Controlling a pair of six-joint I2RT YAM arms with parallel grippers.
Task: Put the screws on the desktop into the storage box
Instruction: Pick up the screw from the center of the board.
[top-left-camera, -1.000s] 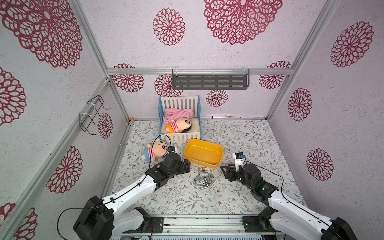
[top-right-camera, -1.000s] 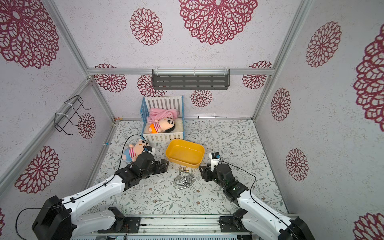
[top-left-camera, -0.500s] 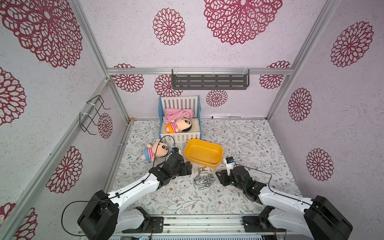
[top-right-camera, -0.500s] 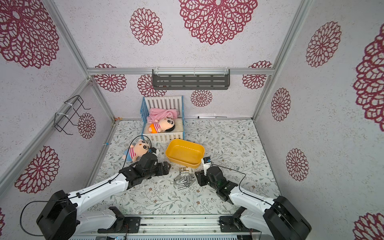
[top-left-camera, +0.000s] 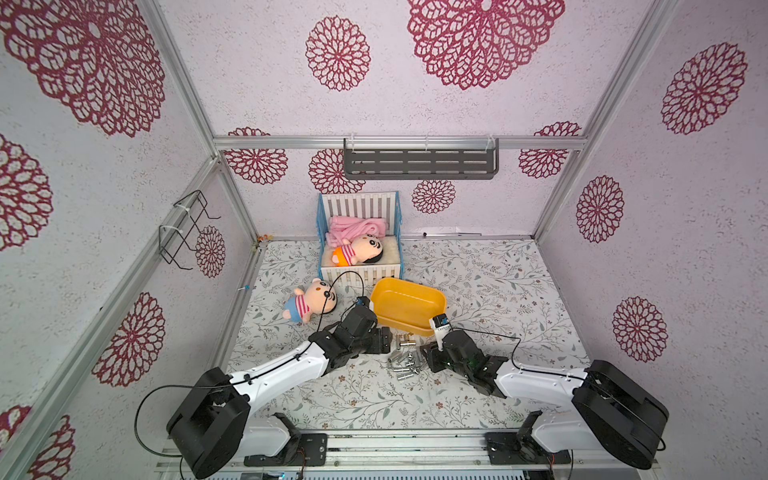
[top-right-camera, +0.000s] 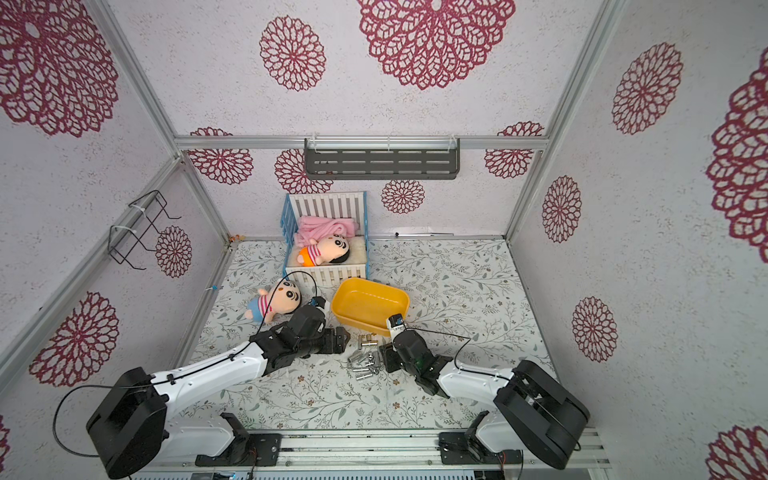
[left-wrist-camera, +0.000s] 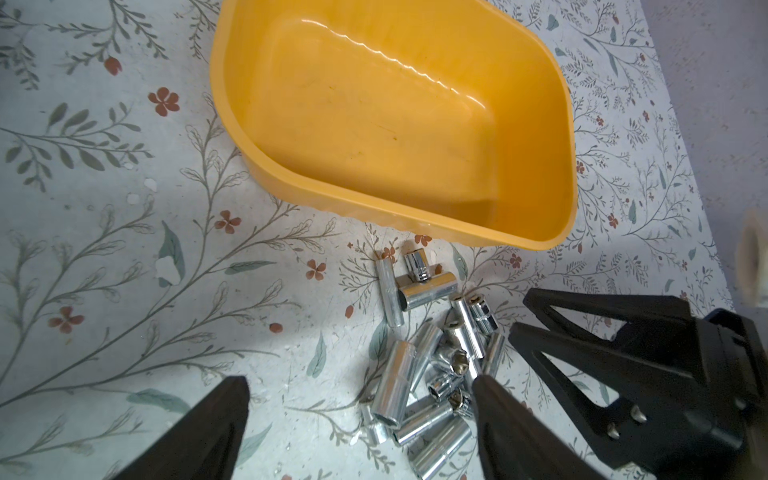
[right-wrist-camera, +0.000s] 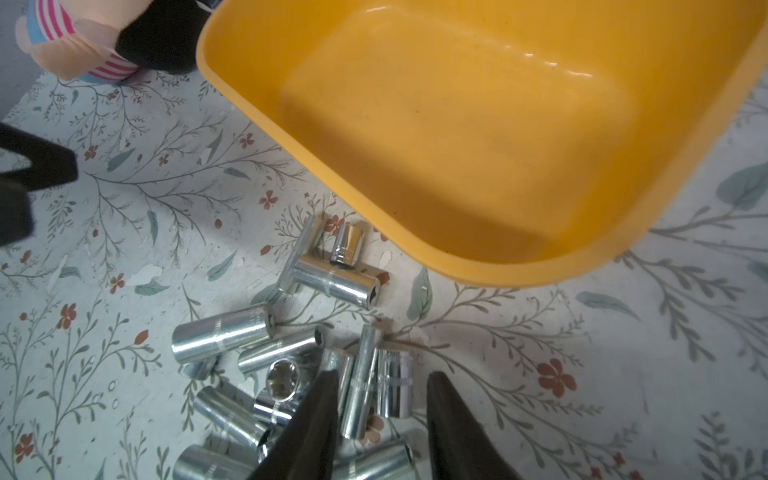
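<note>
Several shiny silver screws (top-left-camera: 404, 360) (top-right-camera: 367, 362) lie in a loose pile on the leafy-patterned desktop (top-left-camera: 478, 282), just in front of the yellow storage box (top-left-camera: 399, 326) (top-right-camera: 361, 326), which holds nothing. My left gripper (top-left-camera: 385, 337) (left-wrist-camera: 360, 384) is low at the pile's left edge, open wide, with nothing between its fingers. My right gripper (top-left-camera: 424, 356) (right-wrist-camera: 383, 375) is down at the pile's right edge, jaws narrow but apart. A thin screw (right-wrist-camera: 360, 386) and a short one (right-wrist-camera: 395, 388) lie between its fingers.
A striped plush doll (top-left-camera: 309, 301) (right-wrist-camera: 79, 41) lies left of the box. Behind it stands a white-and-blue crib (top-left-camera: 360, 203) with another doll and a pink blanket. A grey shelf (top-left-camera: 419, 162) hangs on the back wall, and a wire rack (top-left-camera: 183, 232) on the left wall.
My right arm has swung left and down to the pile, and its jaws have narrowed around two screws. My left gripper has edged closer to the pile.
</note>
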